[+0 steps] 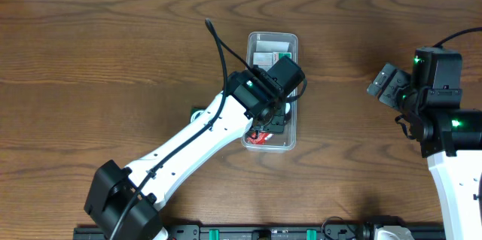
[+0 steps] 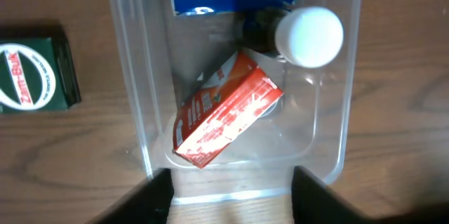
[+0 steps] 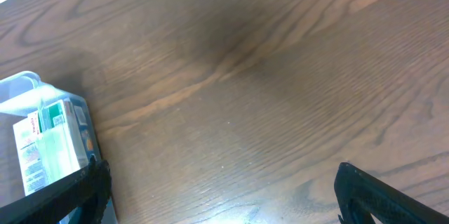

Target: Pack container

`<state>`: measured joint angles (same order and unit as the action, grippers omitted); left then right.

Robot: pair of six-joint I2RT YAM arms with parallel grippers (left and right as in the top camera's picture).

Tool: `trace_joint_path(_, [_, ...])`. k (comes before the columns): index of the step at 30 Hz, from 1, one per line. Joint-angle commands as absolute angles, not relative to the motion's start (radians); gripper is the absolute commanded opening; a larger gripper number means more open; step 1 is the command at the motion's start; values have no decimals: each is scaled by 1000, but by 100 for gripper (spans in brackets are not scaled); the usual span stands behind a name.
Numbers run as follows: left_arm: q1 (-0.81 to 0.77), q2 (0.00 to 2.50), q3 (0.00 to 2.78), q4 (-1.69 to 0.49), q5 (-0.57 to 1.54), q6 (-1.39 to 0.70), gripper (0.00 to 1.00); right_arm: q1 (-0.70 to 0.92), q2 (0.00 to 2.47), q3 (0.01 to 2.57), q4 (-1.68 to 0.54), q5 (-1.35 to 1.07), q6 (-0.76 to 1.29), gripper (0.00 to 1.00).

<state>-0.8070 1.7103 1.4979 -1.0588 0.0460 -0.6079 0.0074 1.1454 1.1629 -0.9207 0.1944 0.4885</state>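
Clear container (image 1: 273, 35) stands mid tabletop (image 1: 113, 59), holding a tilted red carton (image 2: 224, 115). The left hand (image 2: 231, 176) hovers above its near end, spread and empty. The right hand (image 3: 224, 196) is likewise spread, empty, well apart. Likely next: grip the red carton inside the container.

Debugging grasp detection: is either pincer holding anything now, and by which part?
Nothing is held. The left pincer stands open above the container, the red box lying inside, untouched; the right pincer is open over the table.
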Motion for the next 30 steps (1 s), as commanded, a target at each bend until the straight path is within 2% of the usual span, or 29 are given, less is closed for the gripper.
trace_joint_path(1, [-805, 1703, 1497, -1055, 33, -579, 33, -1, 1145, 1165, -921, 198, 485, 99])
trace_joint_path(4, [-805, 1706, 1495, -1013, 31, -543, 19, -1, 1145, 1165, -921, 198, 485, 99])
trace_joint_path(5, [-805, 1708, 1492, -994, 25, -531, 7, -1, 1145, 1165, -921, 198, 485, 99])
trace_joint_path(6, [-805, 1712, 1490, -984, 10, -532, 6, -1, 1145, 1165, -921, 198, 485, 99])
trace_joint_path(14, [-804, 1721, 1399, -878, -142, -606, 6, -1, 1145, 1165, -921, 198, 485, 99])
trace_joint_path(23, [-804, 1721, 1277, -695, -151, -607, 6, -1, 1145, 1165, -921, 198, 485, 99])
trace_joint_path(30, [-804, 1721, 1221, -670, -138, -607, 6, -1, 1145, 1165, -921, 198, 485, 99])
